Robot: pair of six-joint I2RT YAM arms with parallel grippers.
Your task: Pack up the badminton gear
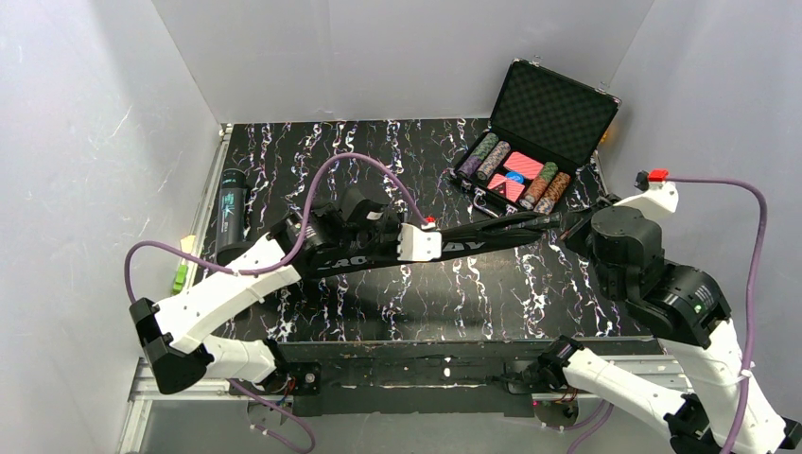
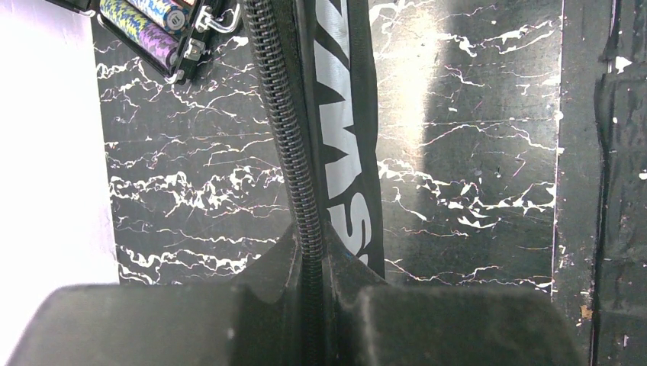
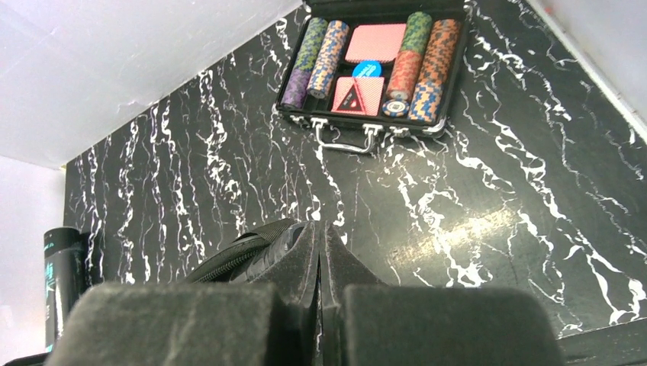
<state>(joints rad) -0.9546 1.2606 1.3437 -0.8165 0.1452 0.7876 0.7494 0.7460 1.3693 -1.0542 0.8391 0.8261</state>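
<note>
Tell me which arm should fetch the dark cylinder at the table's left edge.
Left, probably: the left gripper grips the bag nearer the cylinder; the right gripper pinches its far end by the poker case.

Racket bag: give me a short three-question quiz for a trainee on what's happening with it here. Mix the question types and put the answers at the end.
1. True or false: the poker chip case lies open at the far right of the table.
2. The left fingers are shut on: A) the racket bag's zip edge; B) a shuttlecock; C) a racket handle.
3. Fill in: the right fingers pinch the bag's other ___.
Key: 1 true; 2 A; 3 end.
</note>
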